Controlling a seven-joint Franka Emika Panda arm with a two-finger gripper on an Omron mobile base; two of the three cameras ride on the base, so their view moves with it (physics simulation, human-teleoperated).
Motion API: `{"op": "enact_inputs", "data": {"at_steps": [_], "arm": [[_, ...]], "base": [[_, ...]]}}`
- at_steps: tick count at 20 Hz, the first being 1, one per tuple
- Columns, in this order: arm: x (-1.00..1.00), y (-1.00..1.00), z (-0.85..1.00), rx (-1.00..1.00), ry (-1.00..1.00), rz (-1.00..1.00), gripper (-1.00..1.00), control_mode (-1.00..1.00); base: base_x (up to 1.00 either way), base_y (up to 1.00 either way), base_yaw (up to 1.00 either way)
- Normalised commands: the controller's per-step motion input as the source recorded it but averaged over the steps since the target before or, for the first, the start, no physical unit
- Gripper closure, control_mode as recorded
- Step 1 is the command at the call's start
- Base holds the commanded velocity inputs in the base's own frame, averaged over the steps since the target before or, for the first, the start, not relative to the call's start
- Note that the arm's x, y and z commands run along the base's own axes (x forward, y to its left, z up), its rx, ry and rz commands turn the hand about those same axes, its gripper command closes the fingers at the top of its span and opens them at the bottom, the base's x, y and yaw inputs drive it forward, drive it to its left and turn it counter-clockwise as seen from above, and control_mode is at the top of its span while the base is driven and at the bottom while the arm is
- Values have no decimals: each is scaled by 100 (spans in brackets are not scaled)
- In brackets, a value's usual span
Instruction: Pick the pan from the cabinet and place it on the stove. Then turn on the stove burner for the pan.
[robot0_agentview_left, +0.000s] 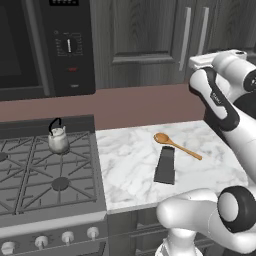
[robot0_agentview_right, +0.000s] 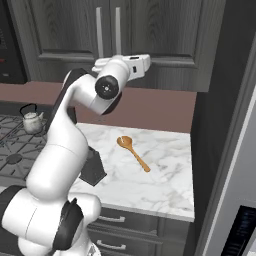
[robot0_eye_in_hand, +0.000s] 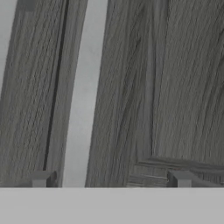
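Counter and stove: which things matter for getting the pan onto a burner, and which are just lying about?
Job:
cabinet, doors closed
bar handle, in front of open end effector
stove
knobs

Lying about:
kettle
wooden spoon
dark block
microwave

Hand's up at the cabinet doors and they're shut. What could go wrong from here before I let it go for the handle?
1. The bar handle sits off-centre toward one of the open fingers, so closing now may clip or miss it.
2. Two handles stand close together on the cabinet; it could pull the wrong door.
3. The kettle occupies a rear burner of the stove, so the pan could knock it later.
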Motion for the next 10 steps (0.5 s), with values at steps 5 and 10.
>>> {"op": "enact_inputs", "data": {"at_steps": [5,10], "arm": [[1,1,9,-2,-4,0,-100,-100],[11,2,0,0,-9,0,-100,-100]], "base": [[0,0,0],[0,0,0]]}}
